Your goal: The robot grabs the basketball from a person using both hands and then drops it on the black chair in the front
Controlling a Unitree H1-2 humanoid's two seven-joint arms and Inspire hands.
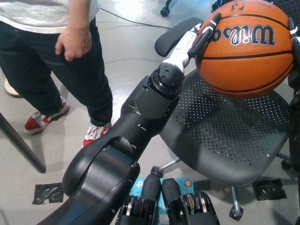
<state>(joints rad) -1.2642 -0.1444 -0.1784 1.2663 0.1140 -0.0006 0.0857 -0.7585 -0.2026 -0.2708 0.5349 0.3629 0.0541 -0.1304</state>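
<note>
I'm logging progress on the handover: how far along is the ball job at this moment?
Done: the handover. The person's hand hangs at their side, off the basketball. In hand: the white left hand presses one side of the ball and the black right hand, mostly cut off at the picture's edge, the other, above the black chair. Left: release it onto the seat.

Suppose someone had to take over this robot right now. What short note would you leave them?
Left hand: pressed on the basketball.
Right hand: at the ball's far side, mostly cut off by the picture's edge.
The ball is held between both hands above the black chair.
Person's hand is off the ball, by their hip.
Done: ball taken.
Left: release it onto the seat.
</note>
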